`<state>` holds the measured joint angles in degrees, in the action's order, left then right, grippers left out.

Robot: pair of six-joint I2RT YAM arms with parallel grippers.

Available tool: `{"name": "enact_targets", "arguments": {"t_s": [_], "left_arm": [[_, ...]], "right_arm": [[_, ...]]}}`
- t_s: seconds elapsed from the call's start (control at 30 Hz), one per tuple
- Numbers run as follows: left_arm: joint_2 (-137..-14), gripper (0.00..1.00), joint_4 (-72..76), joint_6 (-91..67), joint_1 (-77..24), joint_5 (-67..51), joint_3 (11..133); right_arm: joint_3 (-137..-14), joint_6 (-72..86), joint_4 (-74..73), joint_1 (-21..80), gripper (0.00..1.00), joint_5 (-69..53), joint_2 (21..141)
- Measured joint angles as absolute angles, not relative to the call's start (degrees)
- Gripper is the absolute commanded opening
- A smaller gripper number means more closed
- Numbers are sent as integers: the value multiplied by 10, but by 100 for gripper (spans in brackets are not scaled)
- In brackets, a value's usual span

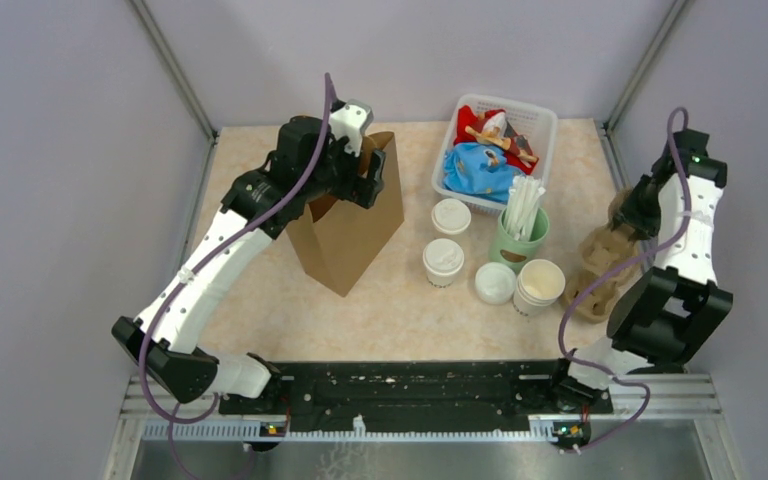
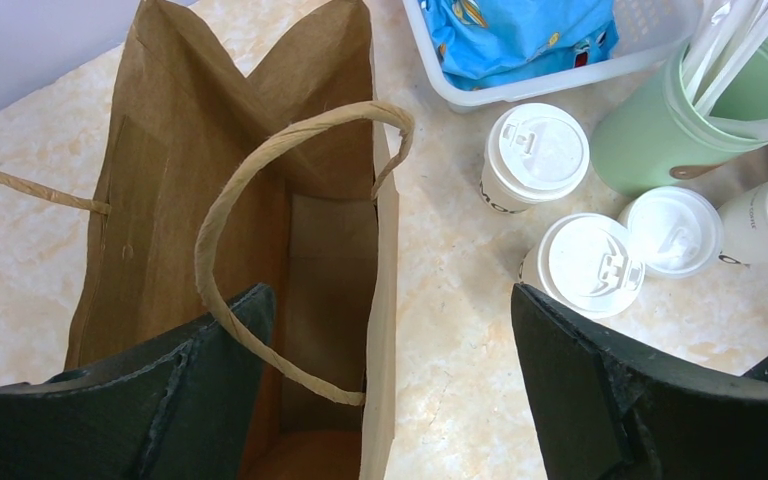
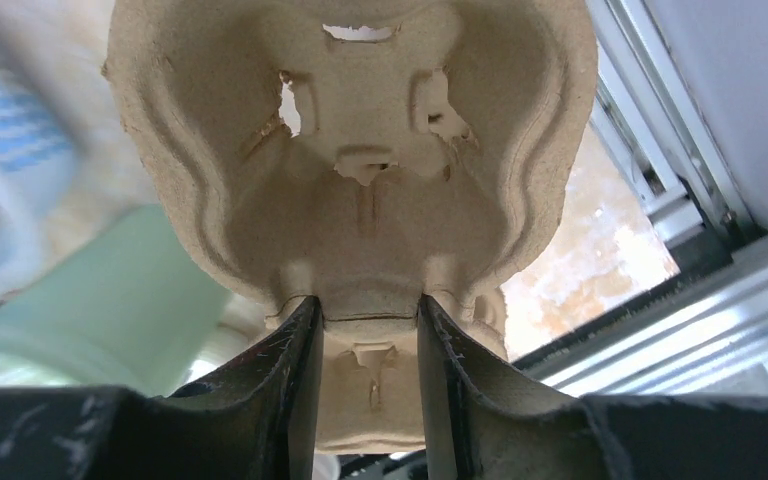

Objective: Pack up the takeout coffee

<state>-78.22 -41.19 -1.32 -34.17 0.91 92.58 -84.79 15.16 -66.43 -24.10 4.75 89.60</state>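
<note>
Two white lidded paper cups with black lettering stand right of the bag, one farther back (image 1: 451, 217) (image 2: 535, 155) and one nearer (image 1: 443, 262) (image 2: 590, 265). The brown paper bag (image 1: 345, 225) (image 2: 260, 180) stands open and upright. My left gripper (image 1: 360, 165) (image 2: 390, 300) is open wide above the bag's mouth, straddling its right wall, and holds nothing. My right gripper (image 1: 640, 215) (image 3: 365, 340) is shut on a brown pulp cup carrier (image 1: 600, 265) (image 3: 360, 200) at the table's right side.
A loose white lid (image 1: 495, 283) (image 2: 672, 230) and a stack of lidless white cups (image 1: 540, 285) sit beside a green cup of straws (image 1: 520, 230). A white basket (image 1: 543, 125) with packets stands at the back. Metal frame rails border the right edge.
</note>
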Motion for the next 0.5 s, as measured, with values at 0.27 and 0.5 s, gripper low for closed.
{"name": "enact_targets", "arguments": {"t_s": [0.27,0.5], "left_arm": [[-783,98,-417,-30,-342,1,934],[-782,98,-425,-86,-336,-38,982]], "right_arm": [[-969,162,-656,-229,12,-52,806],[-1067,209,-589,-208,12,-225,759]]}}
